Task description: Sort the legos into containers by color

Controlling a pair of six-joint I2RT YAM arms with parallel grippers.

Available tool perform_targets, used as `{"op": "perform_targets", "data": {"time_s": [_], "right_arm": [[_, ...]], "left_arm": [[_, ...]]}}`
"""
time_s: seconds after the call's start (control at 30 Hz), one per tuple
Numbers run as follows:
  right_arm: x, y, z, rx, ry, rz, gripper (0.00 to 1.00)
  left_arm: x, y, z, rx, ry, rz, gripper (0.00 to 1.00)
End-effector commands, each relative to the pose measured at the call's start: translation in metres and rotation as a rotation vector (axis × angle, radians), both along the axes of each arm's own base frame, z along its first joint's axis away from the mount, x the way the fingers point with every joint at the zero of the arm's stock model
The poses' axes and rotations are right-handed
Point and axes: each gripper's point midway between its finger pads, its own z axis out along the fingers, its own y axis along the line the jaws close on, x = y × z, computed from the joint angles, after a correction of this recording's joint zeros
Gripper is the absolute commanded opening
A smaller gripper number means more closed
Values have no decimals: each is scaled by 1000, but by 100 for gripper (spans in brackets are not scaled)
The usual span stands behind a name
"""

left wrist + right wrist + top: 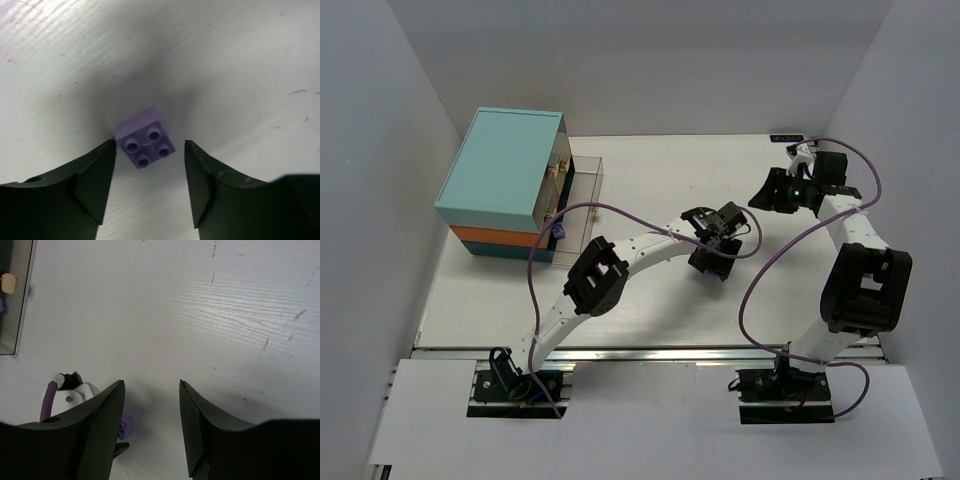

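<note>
Left gripper (pixel 150 145) straddling a pale purple lego (pixel 145 138)
Cabinet (pixel 500 175) with its pulled-out clear drawer (pixel 582 195) stands far left; mid-table the lego lies studs-up between wide-apart jaws; right gripper (pixel 151 385), likewise wide, hangs over the table (pixel 240 315)

Qty check: pale purple lego (pixel 146 138) x2, one w/ 4 studs on top. Cabinet (pixel 500 170) x1. Clear drawer (pixel 588 205) x1. Arms x2, grippers x2: left gripper (pixel 150 150), right gripper (pixel 151 387).
</note>
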Motion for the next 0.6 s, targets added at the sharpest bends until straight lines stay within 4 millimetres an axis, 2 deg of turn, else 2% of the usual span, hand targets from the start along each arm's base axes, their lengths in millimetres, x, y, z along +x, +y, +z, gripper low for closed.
{"op": "perform_targets", "data": {"time_s": [0.0, 0.13, 0.17, 0.27, 0.3, 0.33, 0.37, 0.4, 0.43, 0.5, 0.53, 0.57], "right_arm": [[-3, 0, 17, 7, -56, 5, 53], [-5, -1, 19, 2, -62, 3, 53], [-6, -1, 20, -1, -66, 6, 53], [-11, 2, 20, 5, -60, 19, 52], [-12, 4, 20, -20, -79, 50, 51], [-16, 4, 19, -42, -89, 87, 50], [-22, 14, 24, -28, -112, 148, 50], [-27, 18, 23, -25, -120, 193, 47], [-34, 20, 19, -46, -129, 246, 45], [-46, 32, 15, -36, -142, 334, 35], [-50, 36, 13, -40, -152, 371, 8], [-53, 38, 9, -56, -158, 399, 0]], "left_arm": [[14, 8, -1, 55, -76, 29, 66], [15, 14, -5, 80, -87, 39, 54], [17, 16, -6, 90, -96, 43, 48], [22, 22, -1, 104, -129, 61, 39], [25, 22, 10, 93, -151, 71, 36], [23, 28, 9, 108, -153, 80, 31], [28, 34, 14, 108, -167, 100, 27], [34, 39, 20, 102, -181, 122, 17], [33, 51, 31, 97, -180, 154, 12], [51, 74, 48, 92, -225, 219, 1], [57, 84, 73, 67, -258, 246, 0], [61, 99, 75, 85, -262, 266, 0]]}}
